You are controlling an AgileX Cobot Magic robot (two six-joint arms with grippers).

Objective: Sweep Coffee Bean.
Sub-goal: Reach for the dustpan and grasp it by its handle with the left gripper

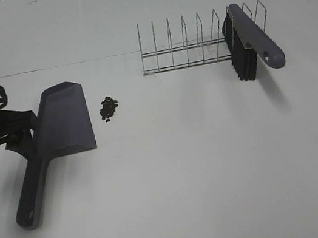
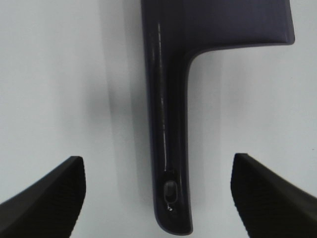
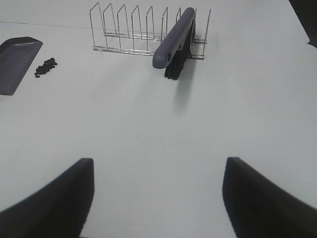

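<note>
**Exterior high onward: beans unswept**

Exterior high: we see the coffee bean pile (image 1: pixel 108 108) on the table (image 1: pixel 188 181) toward its left edge, just beside the dustpan (image 1: pixel 64 120). The brush (image 1: pixel 249 38) stands in the wire rack (image 1: pixel 183 47) near the far edge.
Left wrist: our left gripper (image 2: pixel 157 196) is spread astride the dustpan handle (image 2: pixel 166 124), not touching it.
Right wrist: our right gripper (image 3: pixel 156 198) is spread and empty.

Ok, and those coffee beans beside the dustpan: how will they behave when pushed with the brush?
The coffee beans are small and loose in a pile, so they would likely scatter and roll rather than move as one. They look light, so a gentle stroke should do. The table looks smooth, so strays may skid past the dustpan.
</note>
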